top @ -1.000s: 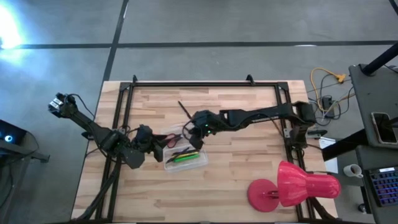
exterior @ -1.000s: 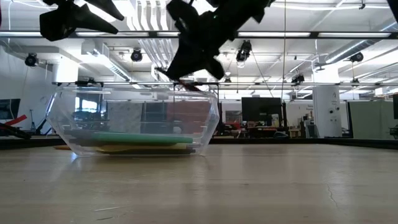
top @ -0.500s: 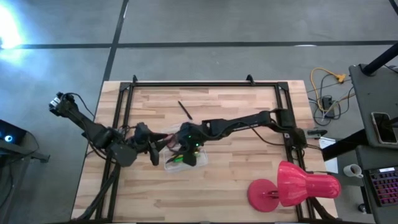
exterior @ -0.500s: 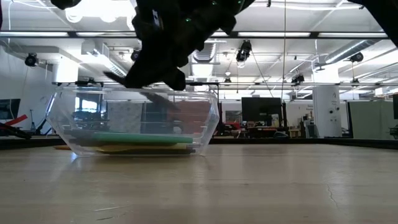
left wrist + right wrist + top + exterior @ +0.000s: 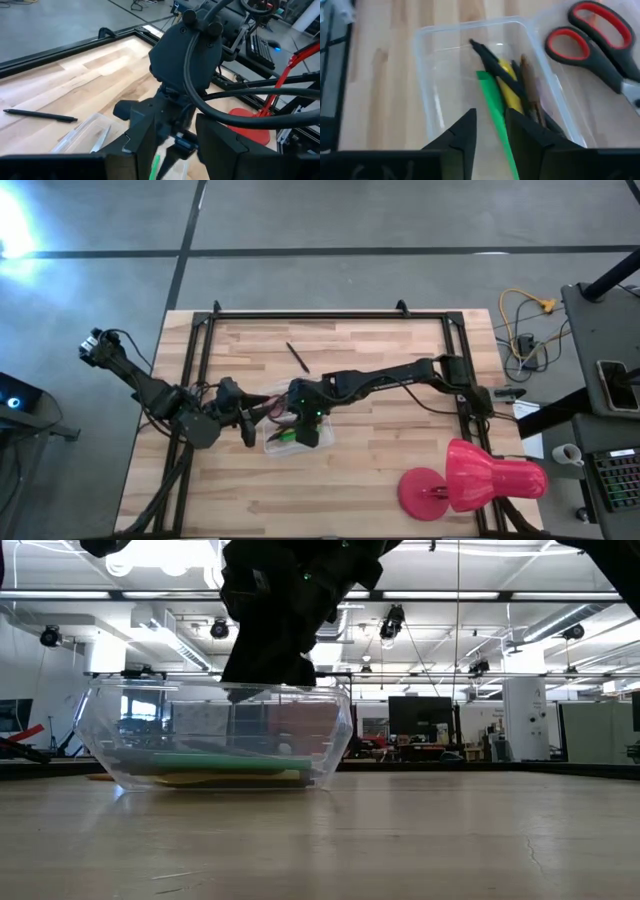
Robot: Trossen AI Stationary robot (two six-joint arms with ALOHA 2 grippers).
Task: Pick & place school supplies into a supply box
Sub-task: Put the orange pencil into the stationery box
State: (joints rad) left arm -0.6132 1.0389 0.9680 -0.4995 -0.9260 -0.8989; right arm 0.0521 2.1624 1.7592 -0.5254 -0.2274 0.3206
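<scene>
Right gripper (image 5: 490,132) poised over the clear supply box (image 5: 432,90), fingers parted, gripping nothing, green pen (image 5: 495,107), yellow pen (image 5: 507,92) and black pen (image 5: 492,62) lying inside beneath it, red-handled scissors (image 5: 592,42) in the box's other half, at two o'clock from the fingers in the wrist view, left gripper (image 5: 243,427) just beside the box, at nine o'clock of it seen from above, grip unclear

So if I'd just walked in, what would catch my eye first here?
Probably the big pink-red lamp lying at the table's near right corner. Next, the right arm's hand, hanging right over the clear supply box mid-table, which already holds a green pen and a few other pens. The red-handled scissors lie in the box's other half, and one dark pen lies alone farther back.
</scene>
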